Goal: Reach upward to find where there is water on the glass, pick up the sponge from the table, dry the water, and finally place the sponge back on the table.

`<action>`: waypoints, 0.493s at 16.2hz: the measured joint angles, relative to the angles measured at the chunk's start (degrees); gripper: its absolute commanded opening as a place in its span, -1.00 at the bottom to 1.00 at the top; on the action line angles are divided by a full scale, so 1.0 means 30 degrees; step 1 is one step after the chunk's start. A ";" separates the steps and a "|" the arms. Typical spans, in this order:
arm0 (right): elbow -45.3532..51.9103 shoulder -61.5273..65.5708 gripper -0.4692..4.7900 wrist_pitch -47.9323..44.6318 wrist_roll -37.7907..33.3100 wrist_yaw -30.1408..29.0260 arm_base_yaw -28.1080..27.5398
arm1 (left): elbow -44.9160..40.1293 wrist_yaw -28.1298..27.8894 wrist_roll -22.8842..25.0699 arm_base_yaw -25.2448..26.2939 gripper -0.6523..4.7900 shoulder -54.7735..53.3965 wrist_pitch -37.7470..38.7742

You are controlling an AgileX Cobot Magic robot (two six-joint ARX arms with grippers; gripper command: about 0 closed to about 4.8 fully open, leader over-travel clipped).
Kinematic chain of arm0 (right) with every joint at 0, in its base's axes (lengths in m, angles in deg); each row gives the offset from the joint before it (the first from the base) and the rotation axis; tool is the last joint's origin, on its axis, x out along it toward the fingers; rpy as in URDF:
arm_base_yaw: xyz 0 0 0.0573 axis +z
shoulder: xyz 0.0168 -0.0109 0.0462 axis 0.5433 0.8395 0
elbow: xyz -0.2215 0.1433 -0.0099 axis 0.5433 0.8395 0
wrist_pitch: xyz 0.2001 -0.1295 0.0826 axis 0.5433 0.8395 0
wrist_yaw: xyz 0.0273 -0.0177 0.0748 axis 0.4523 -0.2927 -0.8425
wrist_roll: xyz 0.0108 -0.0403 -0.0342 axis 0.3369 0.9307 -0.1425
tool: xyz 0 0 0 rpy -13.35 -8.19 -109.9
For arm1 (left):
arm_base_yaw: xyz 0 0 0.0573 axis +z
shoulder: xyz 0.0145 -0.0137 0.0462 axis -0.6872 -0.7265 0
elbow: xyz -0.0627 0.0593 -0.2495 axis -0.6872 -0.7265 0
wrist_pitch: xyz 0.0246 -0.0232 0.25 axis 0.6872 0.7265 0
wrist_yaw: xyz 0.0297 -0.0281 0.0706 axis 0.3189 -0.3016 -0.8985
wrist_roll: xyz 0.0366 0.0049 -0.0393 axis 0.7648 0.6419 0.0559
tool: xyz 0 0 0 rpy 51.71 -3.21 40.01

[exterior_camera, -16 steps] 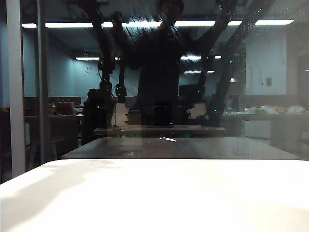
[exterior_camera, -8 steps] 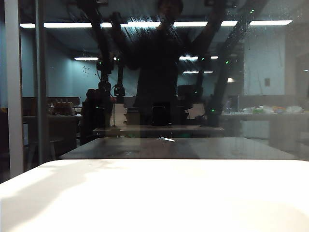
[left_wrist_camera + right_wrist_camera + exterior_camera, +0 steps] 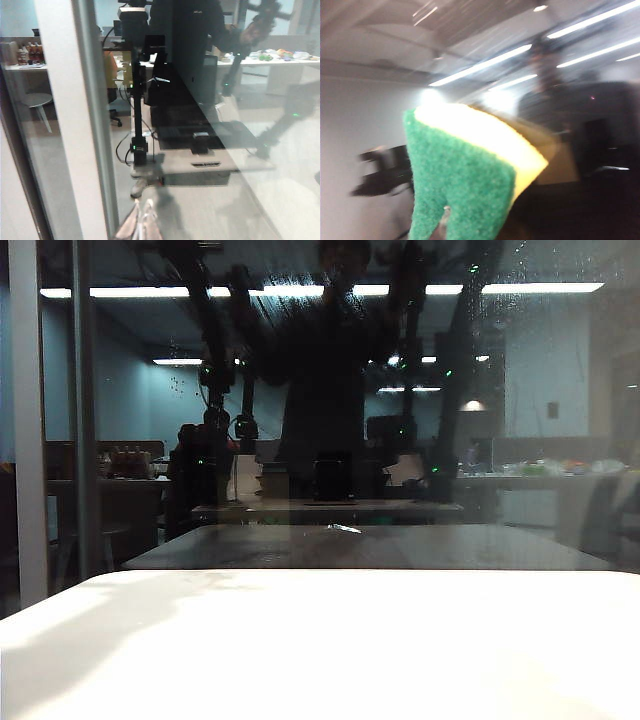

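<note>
We saw the sponge (image 3: 470, 170) held up close to the glass (image 3: 580, 150) in the right wrist view, its green scouring face toward the camera and the yellow foam showing along its upper edge. The right gripper itself was all but hidden under the sponge, only a pale sliver of a finger showing at the lower edge, and it was closed on the sponge. In the exterior view the white table (image 3: 330, 650) lay bare in the foreground below the glass (image 3: 560, 420), with the pale frame bar (image 3: 27, 430) standing upright at the left. Water (image 3: 285, 302) showed as thin slanted whitish streaks and specks high on the pane, across the bright ceiling light strip. Neither arm appeared directly in that view; we made out only dim dark reflections in the pane. In the left wrist view the left gripper (image 3: 142, 227) pointed at the glass (image 3: 225, 150) beside the frame bar (image 3: 72, 120), its pale tips seemingly drawn close together, though blur left that uncertain.
</note>
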 measured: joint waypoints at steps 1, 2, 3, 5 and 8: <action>-0.0015 0.0189 -0.86 -0.0124 0.0022 0.0117 0.0357 | 0.0000 -0.0007 0.0000 0.0000 -0.78 0.0000 0.0007; -0.0029 0.0284 -0.86 -0.0124 0.0138 0.0095 0.0678 | 0.0000 0.0000 0.0000 0.0000 -0.78 0.0007 -0.0007; -0.0029 0.0517 -0.86 -0.0138 0.0379 -0.0051 0.1297 | 0.0000 0.0007 0.0000 0.0000 -0.78 0.0007 0.0007; -0.0022 0.0605 -0.86 0.0714 0.1530 -0.0415 0.1931 | 0.0000 0.0000 0.0000 0.0000 -0.78 0.0000 0.0000; -0.0131 0.0619 -0.86 0.1005 0.1829 -0.0481 0.1807 | 0.0000 0.0000 0.0000 0.0000 -0.78 -0.0007 0.0007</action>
